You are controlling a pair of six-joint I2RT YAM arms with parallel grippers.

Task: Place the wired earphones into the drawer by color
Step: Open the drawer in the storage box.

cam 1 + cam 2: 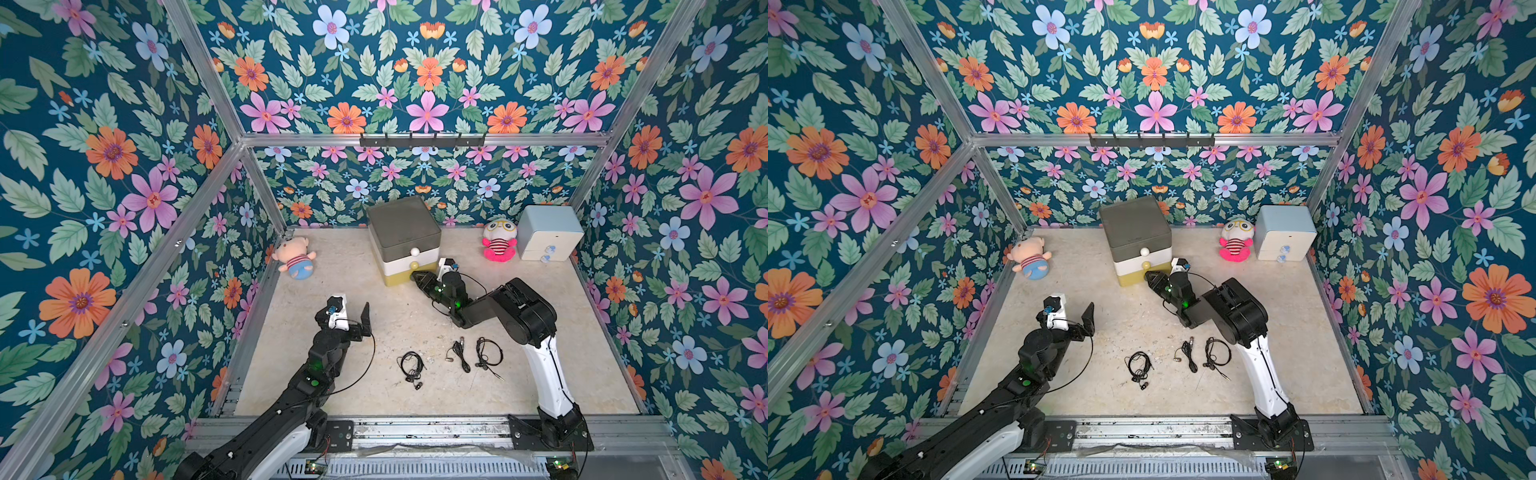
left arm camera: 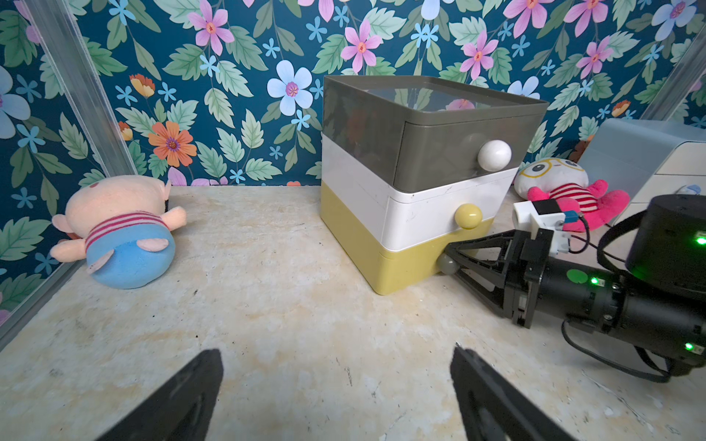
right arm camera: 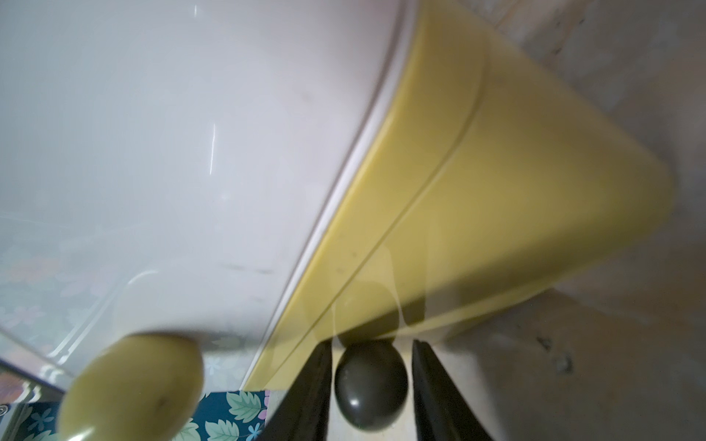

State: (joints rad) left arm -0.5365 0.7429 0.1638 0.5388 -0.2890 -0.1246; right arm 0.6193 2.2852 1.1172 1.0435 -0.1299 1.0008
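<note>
Your left fingers (image 2: 183, 401) stand wide. Your right fingers (image 3: 305, 393), narrow, bracket the dark knob (image 3: 372, 385) on the drawer (image 1: 403, 232), yellow tier, slim gaps showing. Three black wired earphones (image 1: 463, 362) lie on the tabletop (image 1: 395, 316), well apart from it.

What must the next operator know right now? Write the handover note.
Left end effector open, empty.
Right end effector open, jaws flanking the dark grey ball knob of the mustard-yellow bottom drawer in the three-tier plastic chest; no grip yet.
Three black wired earphone coils lie on the beige tabletop.
Done: nothing stowed, drawers shut.
Left: pull drawer, stow earphones.
</note>
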